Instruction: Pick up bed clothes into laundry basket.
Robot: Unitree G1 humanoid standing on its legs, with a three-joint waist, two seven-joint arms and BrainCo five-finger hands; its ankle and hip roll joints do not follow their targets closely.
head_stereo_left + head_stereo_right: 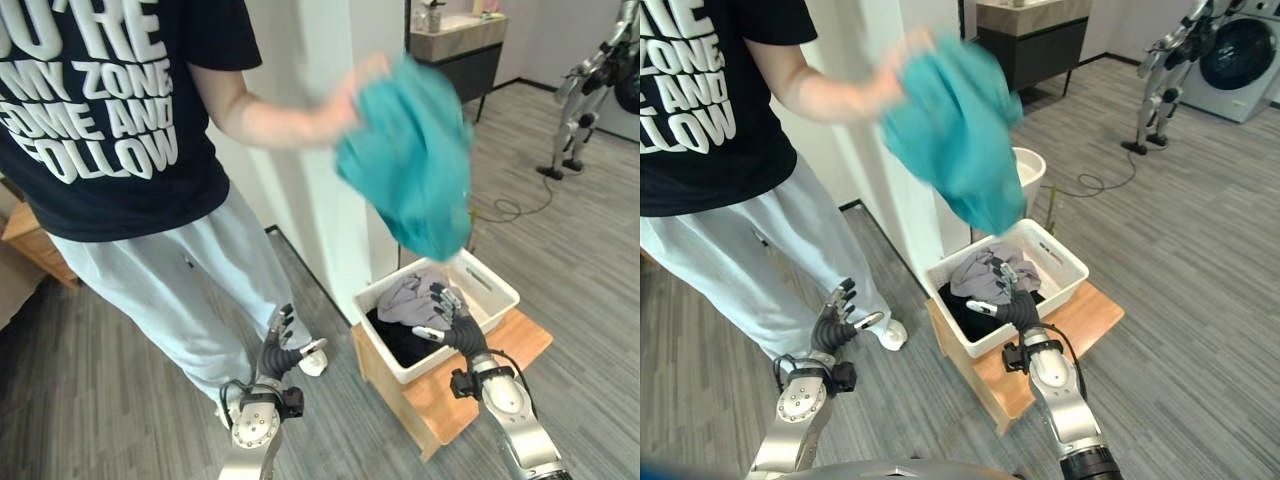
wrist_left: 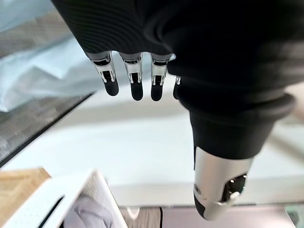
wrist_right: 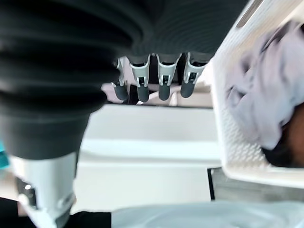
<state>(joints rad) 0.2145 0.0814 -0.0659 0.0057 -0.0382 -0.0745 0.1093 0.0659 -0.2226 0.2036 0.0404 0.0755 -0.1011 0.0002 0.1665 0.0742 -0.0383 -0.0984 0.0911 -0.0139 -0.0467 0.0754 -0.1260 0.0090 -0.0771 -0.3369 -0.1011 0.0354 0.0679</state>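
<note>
Crumpled teal cloth [image 1: 410, 160] above perforated basket [image 1: 490, 290]

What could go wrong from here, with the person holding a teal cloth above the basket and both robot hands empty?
1. The teal cloth hangs in a person's hand over the white plastic laundry basket; the open right hand sits at the basket's rim, so the cloth could drape over it if dropped.
2. The basket rests on a small wooden stand; a push from that hand might shift it.
3. The left hand hovers near the person's leg, risking contact.

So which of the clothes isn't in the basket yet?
The teal cloth: a person's hand holds it above the white laundry basket; the grey garment and black garment lie inside.
</note>
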